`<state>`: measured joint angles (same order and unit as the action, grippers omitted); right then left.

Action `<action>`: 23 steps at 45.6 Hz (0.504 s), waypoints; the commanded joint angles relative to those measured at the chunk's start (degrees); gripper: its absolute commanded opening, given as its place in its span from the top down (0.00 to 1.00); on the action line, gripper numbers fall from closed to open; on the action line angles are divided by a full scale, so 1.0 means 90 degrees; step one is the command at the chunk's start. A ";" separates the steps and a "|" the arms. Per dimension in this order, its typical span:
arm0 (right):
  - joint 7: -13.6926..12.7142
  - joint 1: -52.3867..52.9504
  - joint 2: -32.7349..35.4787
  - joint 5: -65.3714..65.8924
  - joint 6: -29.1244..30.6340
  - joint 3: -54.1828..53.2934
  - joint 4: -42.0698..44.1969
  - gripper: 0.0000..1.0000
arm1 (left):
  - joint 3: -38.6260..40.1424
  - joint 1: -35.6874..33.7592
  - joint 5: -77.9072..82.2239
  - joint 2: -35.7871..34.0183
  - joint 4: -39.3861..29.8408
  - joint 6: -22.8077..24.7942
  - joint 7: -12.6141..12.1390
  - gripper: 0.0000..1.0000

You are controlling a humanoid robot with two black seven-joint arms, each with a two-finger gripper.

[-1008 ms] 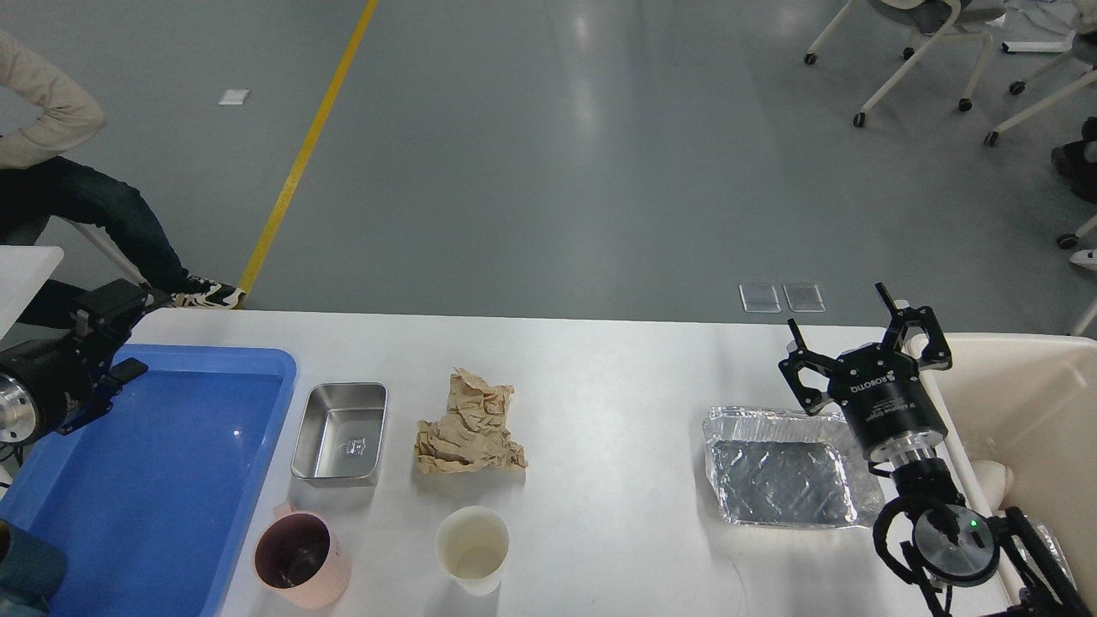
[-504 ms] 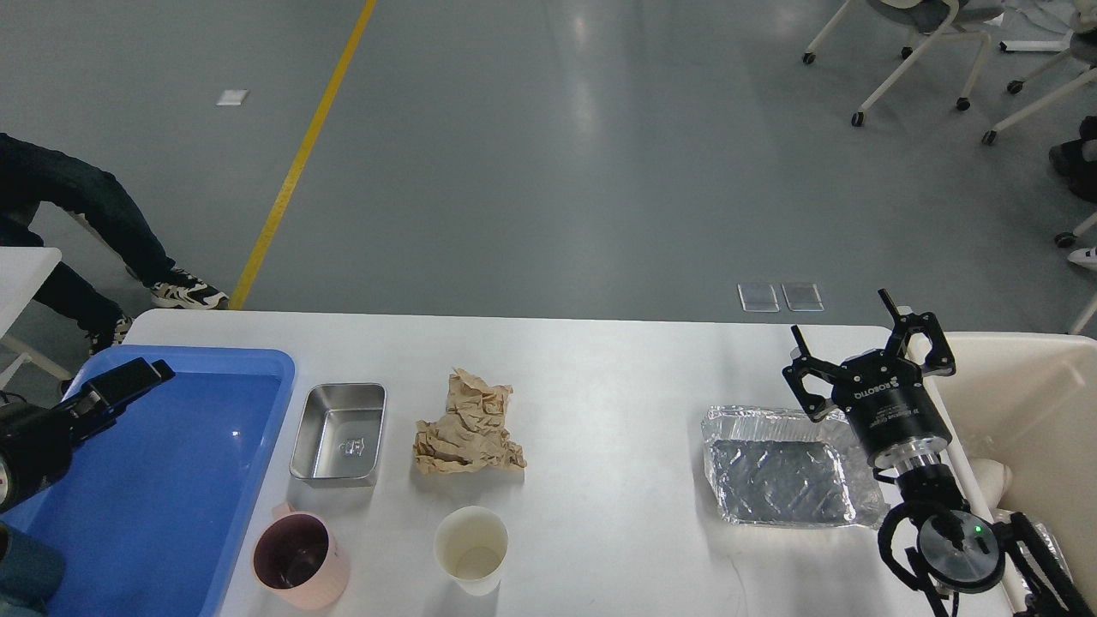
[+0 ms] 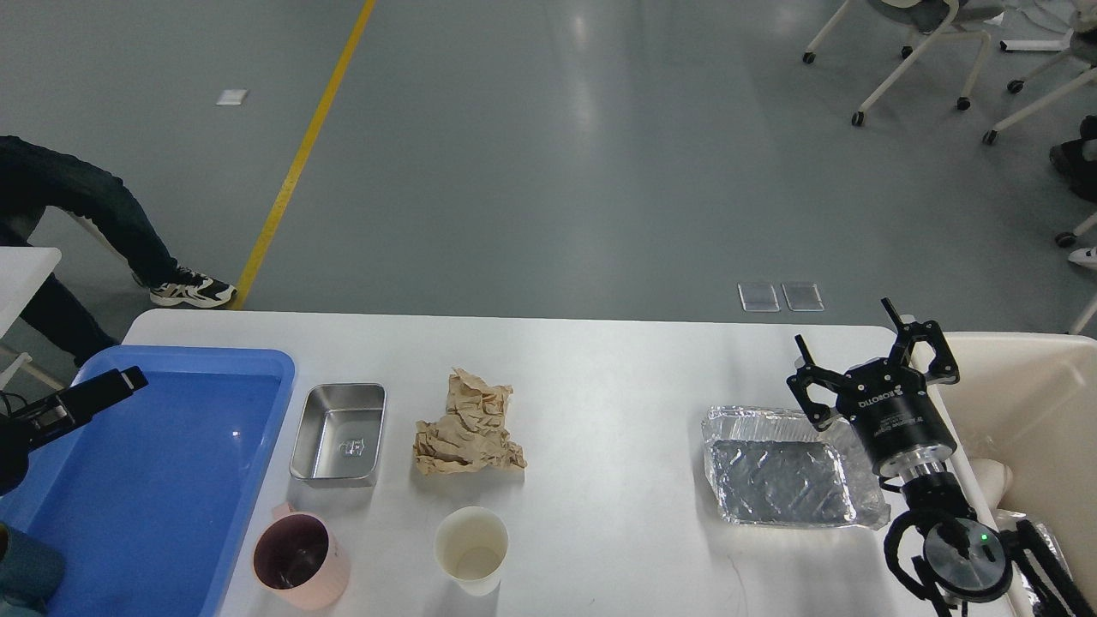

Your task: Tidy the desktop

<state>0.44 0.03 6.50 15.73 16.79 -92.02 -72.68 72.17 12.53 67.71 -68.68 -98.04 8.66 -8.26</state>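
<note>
The table (image 3: 600, 360) — the big white top that needs tidying — spreads across the lower half of the head view, and nothing much is put away yet. From left to right I can see a blue tray (image 3: 257, 364) with a teal mug in its near left corner, a steel box (image 3: 338, 433) just beside it, a pink mug (image 3: 300, 559) and a paper cup (image 3: 470, 548) near the front edge, a crumpled brown paper (image 3: 467, 426) in the middle, and a foil pan (image 3: 784, 467) toward the right. A cream bin (image 3: 1041, 403) stands off the right end.

The right claw (image 3: 866, 360) hangs with its fingers spread wide and nothing between them, above the far right corner of the foil pan, close to the bin's rim. The left claw (image 3: 94, 390) sits over the tray's left edge; it shows dark and side-on, so I cannot tell whether it is parted or closed.

My guess is the pink mug is the piece in hand, bound for the tray. To do it well, the left claw should come down over the rim of the mug — one finger inside, one outside — and close gently. Lifting it clear of the table before swinging left would keep it from catching the tray's wall.
</note>
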 commanded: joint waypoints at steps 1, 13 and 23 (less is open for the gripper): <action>0.0000 -0.0013 0.0059 0.0000 0.0000 0.0000 0.0000 0.00 | -0.0020 0.0073 0.0006 -0.0415 0.0004 0.0092 0.0107 0.03; 0.0000 -0.0023 0.0059 -0.0010 0.0000 0.0000 0.0000 0.00 | -0.0235 0.0093 0.0436 -0.0406 0.0004 0.0493 0.0117 0.03; 0.0000 -0.0023 0.0117 -0.0010 0.0000 0.0000 -0.0001 0.00 | -0.0362 0.0024 0.0436 -0.0220 0.0004 0.0522 0.0107 0.03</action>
<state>0.44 -0.25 7.38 15.67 16.79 -92.07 -72.68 69.07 12.87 71.62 -71.55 -98.00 13.07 -7.26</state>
